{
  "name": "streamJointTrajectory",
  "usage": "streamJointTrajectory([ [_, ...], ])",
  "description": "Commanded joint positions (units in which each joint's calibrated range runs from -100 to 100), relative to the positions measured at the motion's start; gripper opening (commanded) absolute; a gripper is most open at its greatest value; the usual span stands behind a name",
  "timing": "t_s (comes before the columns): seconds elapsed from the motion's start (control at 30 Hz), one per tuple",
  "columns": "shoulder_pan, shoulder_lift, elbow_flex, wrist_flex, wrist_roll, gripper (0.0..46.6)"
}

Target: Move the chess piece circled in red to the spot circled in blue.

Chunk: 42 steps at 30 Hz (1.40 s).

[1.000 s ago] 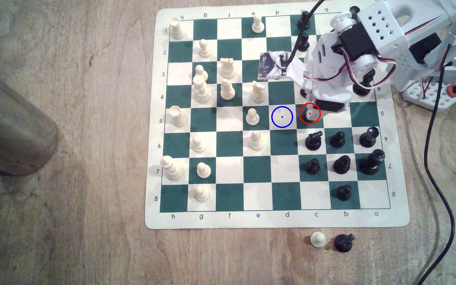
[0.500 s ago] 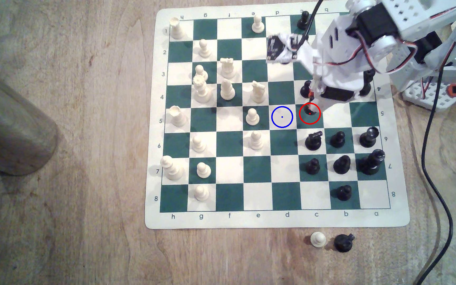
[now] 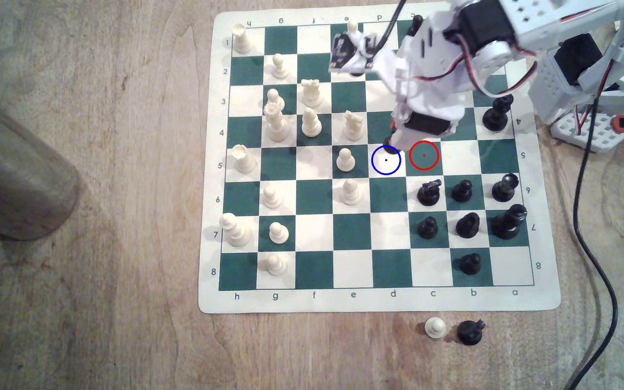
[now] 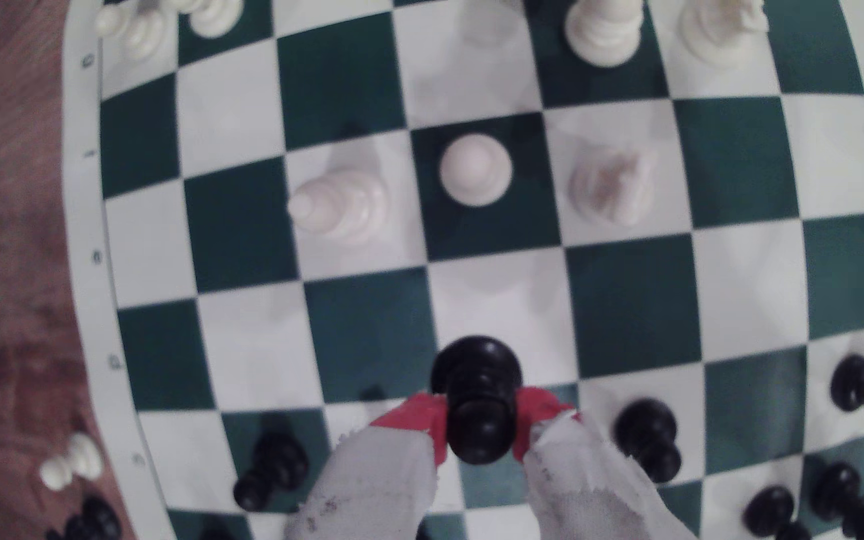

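Note:
My gripper (image 3: 393,145) is shut on the chess piece (image 3: 389,150), a small black pawn, and only its dark base shows under the white, cloth-wrapped fingers. The pawn hangs over the far edge of the spot (image 3: 386,165), a cream square with a blue ring. The red-ringed green square (image 3: 423,159) beside it, to the exterior view's right, is bare. In the wrist view the red pads (image 4: 419,415) of my gripper (image 4: 479,423) clamp the pawn (image 4: 476,384) at its head and collar. Its base sits over a white square.
A white pawn (image 3: 345,160) stands one square to the exterior view's left of the spot, and a white knight (image 3: 353,125) stands diagonally beyond. A black knight (image 3: 429,192) is nearer, to the right. Two captured pieces (image 3: 435,328) lie off the board (image 3: 378,300). A black cable (image 3: 599,232) trails on the right.
The gripper has shut on the black pawn, lifted it off the red-ringed square and carried it a short way to the exterior view's left, to the blue ring's edge.

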Motion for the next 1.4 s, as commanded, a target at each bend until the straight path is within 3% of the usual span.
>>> streamJointTrajectory([
  [0.0,0.21,2.42,-4.73,-2.73,0.24,0.2],
  [0.57,-0.02,12.18,-4.37,-6.09,0.34,0.2],
  [1.37,0.53,15.07,-5.46,-7.73,0.59,0.2],
])
